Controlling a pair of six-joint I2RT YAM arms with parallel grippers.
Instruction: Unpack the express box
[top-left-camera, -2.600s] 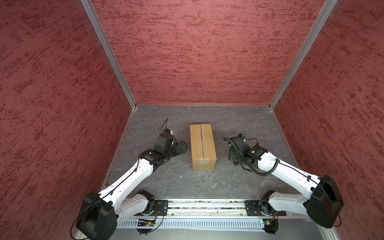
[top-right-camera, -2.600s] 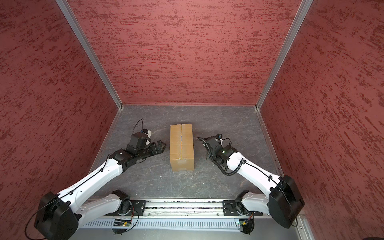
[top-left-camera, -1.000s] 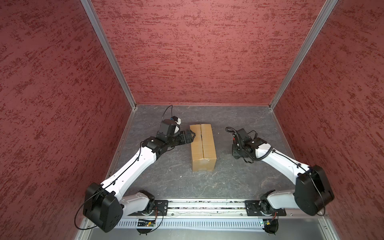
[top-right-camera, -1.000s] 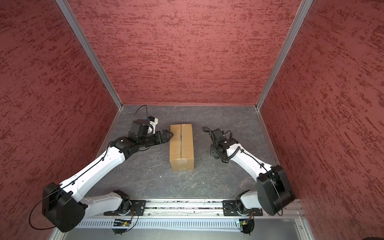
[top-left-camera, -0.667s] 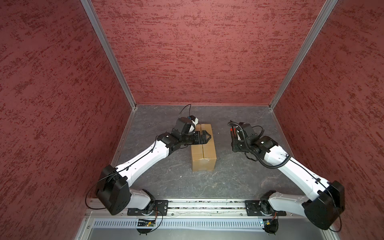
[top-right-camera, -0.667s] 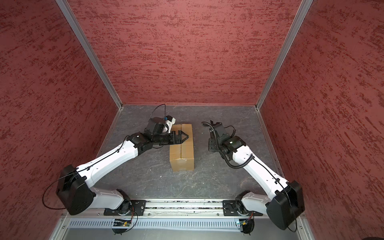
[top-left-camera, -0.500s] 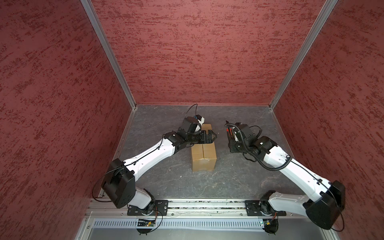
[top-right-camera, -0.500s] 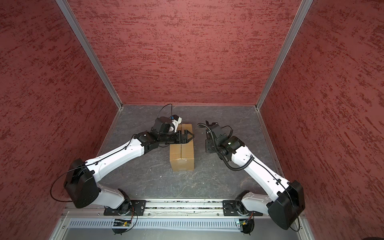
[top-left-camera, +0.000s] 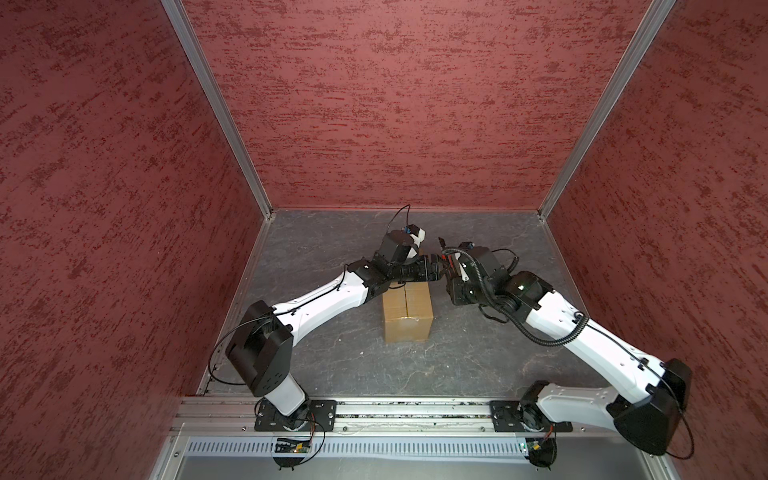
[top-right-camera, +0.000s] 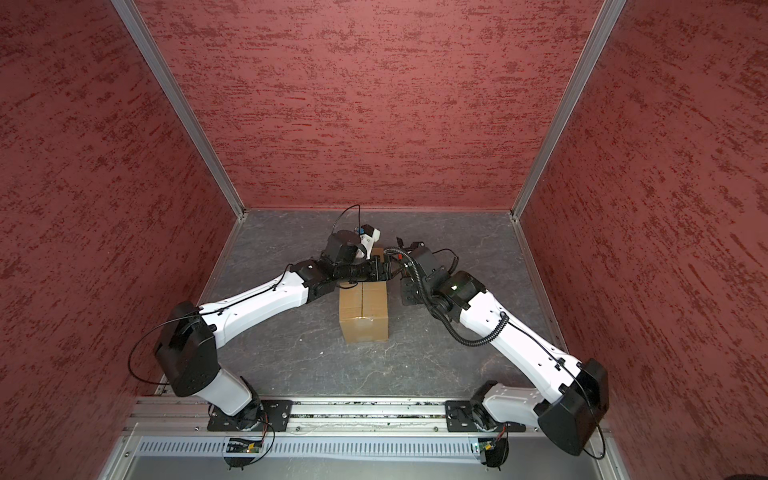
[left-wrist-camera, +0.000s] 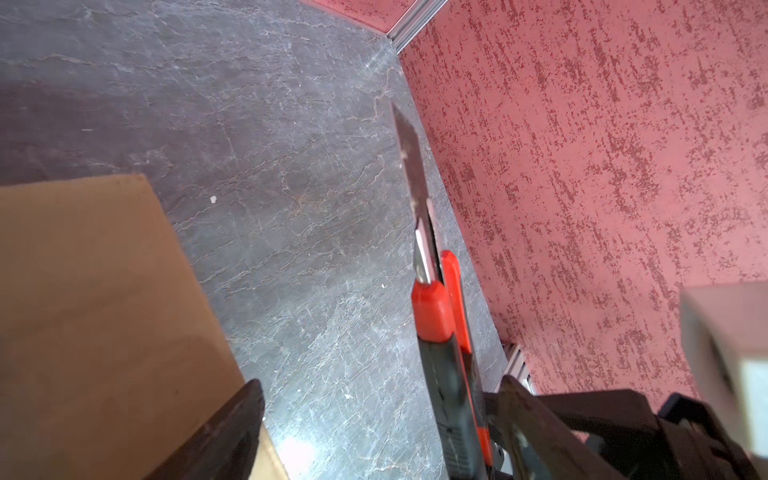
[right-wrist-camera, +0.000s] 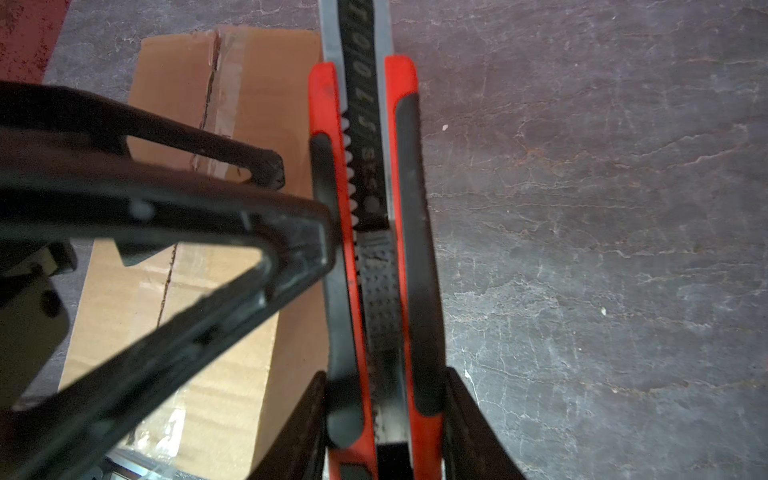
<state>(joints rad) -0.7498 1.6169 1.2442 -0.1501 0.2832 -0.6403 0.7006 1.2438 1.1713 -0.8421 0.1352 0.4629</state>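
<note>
Your right claw (right-wrist-camera: 384, 374) is clamped on the red-and-black utility knife (right-wrist-camera: 374, 249), low on the handle. The blade (left-wrist-camera: 409, 166) is out and bare. Your left claw (left-wrist-camera: 380, 386) stands with its jaws wide on either side of that same handle. One finger (right-wrist-camera: 299, 241) touches its side, but nothing is gripped.

Toward 8 o'clock from both claws in both top views, the express box (top-left-camera: 407, 309) sits mid-desk. Its long axis runs 12 to 6, the flaps are shut, and clear tape (right-wrist-camera: 228, 83) runs along the centre seam. Expect it to be light, stiff at the corners, springy across the flaps and slick where it's taped. I'd steady it by the long side walls, then lift the flaps at the seam edge once the tape is slit.

In your way, the left arm (top-left-camera: 332, 297) reaches across the box's 12 o'clock end and covers part of it. That exposed blade also hovers beside both claws. The grey desk (top-left-camera: 478, 353) is closed in by red walls (top-left-camera: 395, 104).
</note>
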